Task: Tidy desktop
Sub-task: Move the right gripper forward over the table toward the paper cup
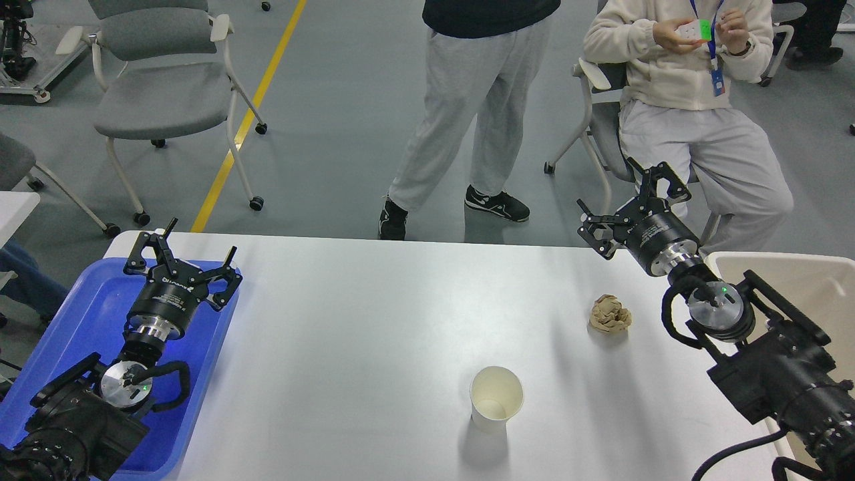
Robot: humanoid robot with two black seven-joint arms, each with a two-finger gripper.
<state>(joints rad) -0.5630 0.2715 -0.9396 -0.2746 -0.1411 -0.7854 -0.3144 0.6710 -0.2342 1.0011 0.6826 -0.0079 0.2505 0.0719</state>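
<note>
Standing nearest the camera, a white paper cup (495, 398) is sitting upright and open-mouthed on the glossy white table (361, 321), which is filling most of the view's lower half. Beyond and right of the cup, a crumpled brown paper ball (609, 314) is lying. Left of the cup, the left end effector (182, 252) is hovering over a blue tray (87, 300), fingers spread, gripping nothing. Right of the cup, the right end effector (631, 200) is hanging high above the table, fingers spread and empty, beside a beige bin (801, 280).

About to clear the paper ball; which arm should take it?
Right. The right gripper, fingers open, hangs nearer the paper ball and the bin; the left gripper is over the blue tray.
</note>
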